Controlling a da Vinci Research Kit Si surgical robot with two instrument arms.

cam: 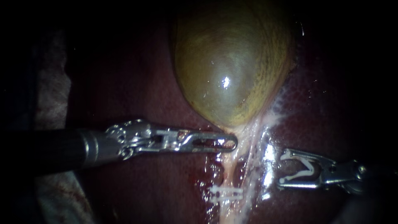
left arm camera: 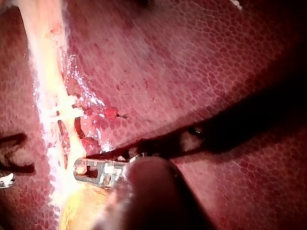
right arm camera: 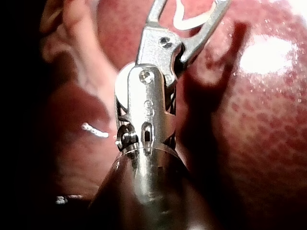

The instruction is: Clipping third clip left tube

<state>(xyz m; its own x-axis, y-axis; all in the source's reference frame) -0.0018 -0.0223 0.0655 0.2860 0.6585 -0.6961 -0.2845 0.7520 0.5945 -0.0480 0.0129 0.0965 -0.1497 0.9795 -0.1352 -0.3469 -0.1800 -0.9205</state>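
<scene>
Light pools centrally on the glossy yellow-green gallbladder (cam: pixel 230 70), with a white glare spot; the dark-red liver (cam: pixel 137 87) fades into black edges.

Darkness around; pale cloth (cam: pixel 52 95) leftward.

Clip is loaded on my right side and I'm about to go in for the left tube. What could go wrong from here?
1. The right tool, holding an open white V-shaped clip, stands apart from the pale left tube. The glistening pale strand between them could get caught instead.
2. The white clips already across that tube leave little free length, so the new clip might land on them.
</scene>
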